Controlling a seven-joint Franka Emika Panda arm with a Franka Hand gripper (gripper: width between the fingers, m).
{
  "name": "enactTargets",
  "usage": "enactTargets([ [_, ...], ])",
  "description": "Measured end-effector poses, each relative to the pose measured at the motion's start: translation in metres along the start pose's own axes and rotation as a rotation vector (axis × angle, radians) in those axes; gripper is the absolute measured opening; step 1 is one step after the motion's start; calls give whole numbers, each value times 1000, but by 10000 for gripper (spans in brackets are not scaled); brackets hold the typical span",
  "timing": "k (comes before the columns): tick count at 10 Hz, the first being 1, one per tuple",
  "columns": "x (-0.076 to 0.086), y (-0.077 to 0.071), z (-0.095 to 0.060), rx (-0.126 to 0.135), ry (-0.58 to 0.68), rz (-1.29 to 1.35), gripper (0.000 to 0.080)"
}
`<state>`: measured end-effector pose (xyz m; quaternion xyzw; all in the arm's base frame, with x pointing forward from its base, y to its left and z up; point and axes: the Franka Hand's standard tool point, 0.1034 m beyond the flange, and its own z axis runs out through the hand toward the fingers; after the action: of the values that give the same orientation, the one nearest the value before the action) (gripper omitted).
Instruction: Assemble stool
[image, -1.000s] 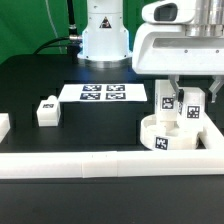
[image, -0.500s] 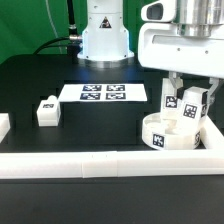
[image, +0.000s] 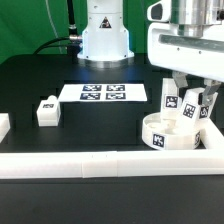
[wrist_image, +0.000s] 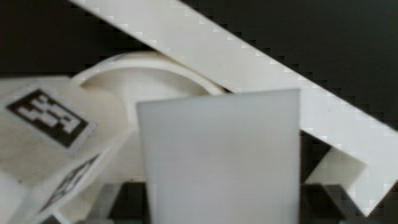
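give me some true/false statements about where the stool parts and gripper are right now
1. A loose leg lies on the table, apart from the seat. True.
2. The marker board lies on the seat. False: it lies flat on the table, near the robot base.
3. The gripper holds a second leg over the seat. True.
4. The seat is at the exterior view's left. False: it is at the right, by the long white rail.

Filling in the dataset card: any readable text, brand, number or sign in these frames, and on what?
Words, brands, numbers: none readable in either view.
A triangular warning sign on the robot's base, and black-and-white square tags, patterns not text: on the marker board, the seat, the loose leg, and one leg and a second leg over the seat.
Wrist view: two tags on white parts, blurred, no characters.
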<state>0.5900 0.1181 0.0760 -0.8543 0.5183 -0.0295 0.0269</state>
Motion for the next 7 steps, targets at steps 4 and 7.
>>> enactTargets([
  [4, 2, 1, 1, 71, -69, 500, 340],
  [7, 2, 1, 1, 68, -78, 662, 340],
])
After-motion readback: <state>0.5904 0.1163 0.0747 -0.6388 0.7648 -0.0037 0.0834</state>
